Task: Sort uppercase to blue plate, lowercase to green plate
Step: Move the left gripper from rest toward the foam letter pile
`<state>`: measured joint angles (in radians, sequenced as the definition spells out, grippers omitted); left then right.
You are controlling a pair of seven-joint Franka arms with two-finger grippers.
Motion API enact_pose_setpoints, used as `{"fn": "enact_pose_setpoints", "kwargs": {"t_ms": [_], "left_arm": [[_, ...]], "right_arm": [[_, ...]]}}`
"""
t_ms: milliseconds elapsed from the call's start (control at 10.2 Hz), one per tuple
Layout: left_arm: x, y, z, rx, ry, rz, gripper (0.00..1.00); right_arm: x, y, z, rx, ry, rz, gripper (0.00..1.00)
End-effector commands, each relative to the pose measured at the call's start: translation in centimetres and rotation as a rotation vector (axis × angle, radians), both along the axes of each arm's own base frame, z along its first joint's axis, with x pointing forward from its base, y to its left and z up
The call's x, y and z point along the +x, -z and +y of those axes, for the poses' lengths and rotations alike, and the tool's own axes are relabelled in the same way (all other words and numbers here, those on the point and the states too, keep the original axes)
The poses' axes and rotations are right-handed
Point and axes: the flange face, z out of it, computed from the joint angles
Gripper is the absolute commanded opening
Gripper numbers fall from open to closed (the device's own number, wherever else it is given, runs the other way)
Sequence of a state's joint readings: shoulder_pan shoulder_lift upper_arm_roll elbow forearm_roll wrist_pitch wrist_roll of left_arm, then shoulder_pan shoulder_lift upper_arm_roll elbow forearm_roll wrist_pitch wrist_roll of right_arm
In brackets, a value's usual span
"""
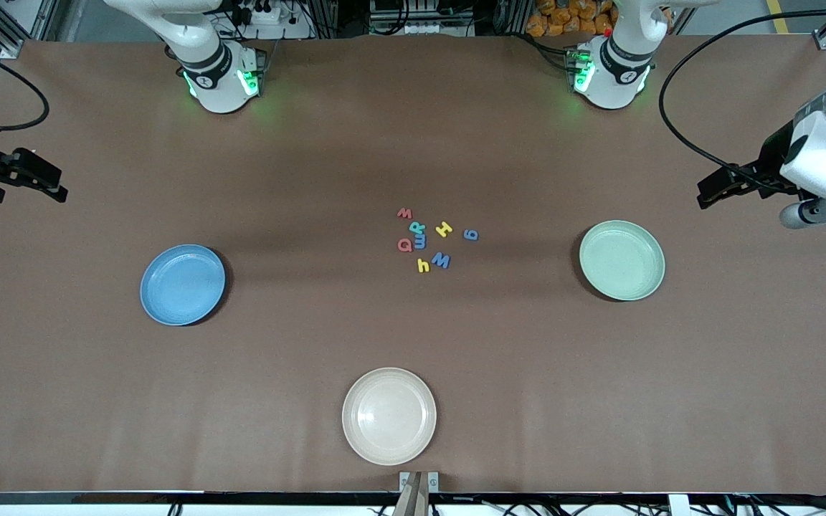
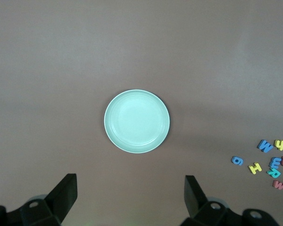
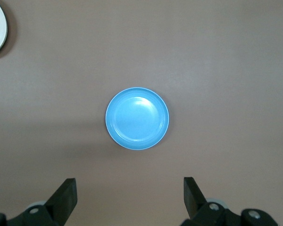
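Uppercase and lowercase foam letters lie mixed in one cluster mid-table: yellow H (image 1: pixel 444 229), teal R (image 1: pixel 416 228), red Q (image 1: pixel 404 245), blue W (image 1: pixel 441 260), blue g (image 1: pixel 470 234), yellow h (image 1: pixel 424 266), blue m (image 1: pixel 420 241), red w (image 1: pixel 404 213). The blue plate (image 1: pixel 182 284) sits empty toward the right arm's end. The green plate (image 1: pixel 622 259) sits empty toward the left arm's end. My left gripper (image 1: pixel 707 192) hangs open over bare table at its own end, green plate (image 2: pixel 137 121) in its view. My right gripper (image 1: pixel 58 185) hangs open likewise, seeing the blue plate (image 3: pixel 137 118).
A cream-beige plate (image 1: pixel 388 416) lies empty near the table's front edge, nearer the camera than the letters. Both arm bases stand along the table's farthest edge. Brown tabletop stretches between the plates and the letter cluster.
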<state>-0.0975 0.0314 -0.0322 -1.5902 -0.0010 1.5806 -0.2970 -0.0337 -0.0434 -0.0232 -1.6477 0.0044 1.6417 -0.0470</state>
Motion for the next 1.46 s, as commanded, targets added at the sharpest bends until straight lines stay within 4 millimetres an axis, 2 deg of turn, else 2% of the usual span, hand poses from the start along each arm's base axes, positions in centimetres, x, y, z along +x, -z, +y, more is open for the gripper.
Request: {"fn": "enact_pose_setpoints", "kwargs": {"t_ms": [0, 293, 488, 586, 683, 976, 1074, 1366], "left_arm": [[-0.7, -0.4, 0.1, -0.022, -0.02, -0.012, 1.0], [-0.7, -0.3, -0.1, -0.022, -0.017, -0.009, 1.0], [-1.1, 0.3, -3.1, -0.006, -0.013, 0.003, 1.0], [-1.2, 0.3, -3.5, -0.003, -0.063, 0.005, 1.0], [-1.3, 0.4, -3.9, -0.002, -0.085, 0.011, 1.0], [-2.5, 1.9, -7.8, 0.006, -0.196, 0.044, 1.0], [-2.8, 2.9, -9.5, -0.002, -0.204, 0.053, 1.0], [-4.3, 8.6, -15.2, -0.034, -0.254, 0.026, 1.0]], "right_arm": [[0.8, -0.8, -0.1, 0.005, 0.007, -0.015, 1.0], [0.9, -0.3, -0.3, 0.005, 0.001, -0.005, 1.0], [0.8, -0.2, -0.1, 0.006, -0.001, 0.005, 1.0], [0.9, -0.3, 0.1, 0.007, -0.002, -0.003, 1.0], [1.4, 0.5, 0.5, 0.007, -0.01, 0.009, 1.0], [1.7, 1.1, 1.3, 0.009, -0.019, 0.02, 1.0], [1.7, 1.0, 1.0, 0.009, -0.014, 0.019, 1.0], [1.7, 1.1, 1.0, 0.009, -0.013, 0.02, 1.0]]}}
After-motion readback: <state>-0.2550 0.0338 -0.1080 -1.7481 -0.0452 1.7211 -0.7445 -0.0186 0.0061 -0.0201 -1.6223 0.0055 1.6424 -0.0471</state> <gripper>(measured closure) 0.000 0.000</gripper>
